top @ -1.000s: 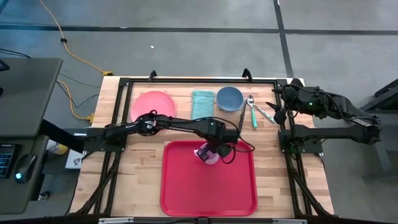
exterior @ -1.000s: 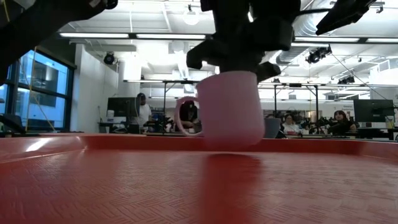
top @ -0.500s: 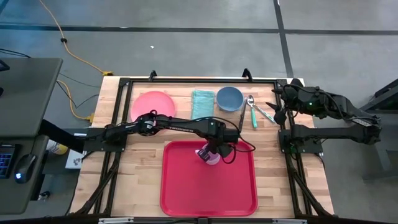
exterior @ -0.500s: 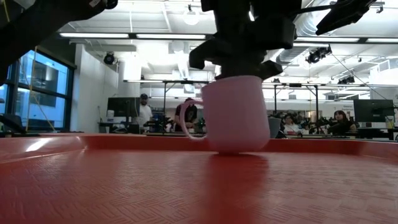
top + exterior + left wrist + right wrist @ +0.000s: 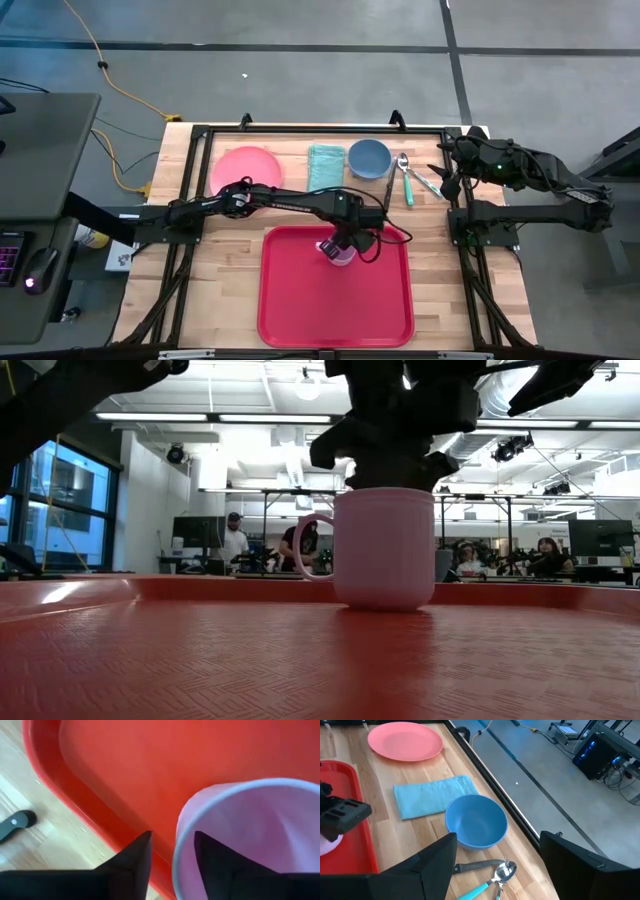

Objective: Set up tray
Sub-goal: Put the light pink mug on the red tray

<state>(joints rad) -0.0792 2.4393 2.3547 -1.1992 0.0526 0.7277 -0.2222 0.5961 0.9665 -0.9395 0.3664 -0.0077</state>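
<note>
Red tray (image 5: 300, 310), seemingly on wood

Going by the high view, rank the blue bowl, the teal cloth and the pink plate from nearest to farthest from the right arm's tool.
From the right tool, at the table's far right edge:
1. Round blue bowl, just past the spoons toward the middle.
2. Folded teal cloth, beside the bowl, farther left.
3. Round pink plate, at the far left.
</note>
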